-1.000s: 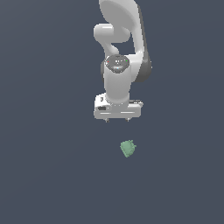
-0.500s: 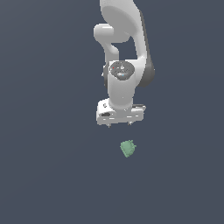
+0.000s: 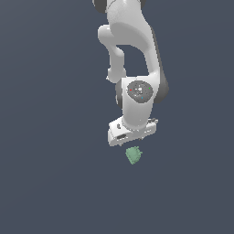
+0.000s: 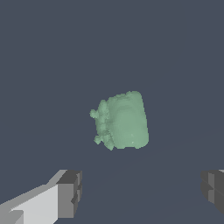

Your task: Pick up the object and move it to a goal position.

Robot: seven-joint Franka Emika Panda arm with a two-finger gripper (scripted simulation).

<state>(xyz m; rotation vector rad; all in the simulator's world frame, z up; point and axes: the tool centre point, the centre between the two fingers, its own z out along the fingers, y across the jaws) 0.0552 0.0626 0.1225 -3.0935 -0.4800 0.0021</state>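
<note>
One small pale-green object lies on the dark floor just below centre of the exterior view, and the white arm's gripper hangs above the floor, still short of it — fingers spread wide, empty — not yet lined up so they can drop around it.

Only a plain dark blue-grey surface shows.

White arm reaches down from the top of the exterior view, elbow bent, wrist pointing downward with a slight tilt. Pincer spread wide, nothing between its jaws; dark-padded fingertips well apart in the wrist view.
</note>
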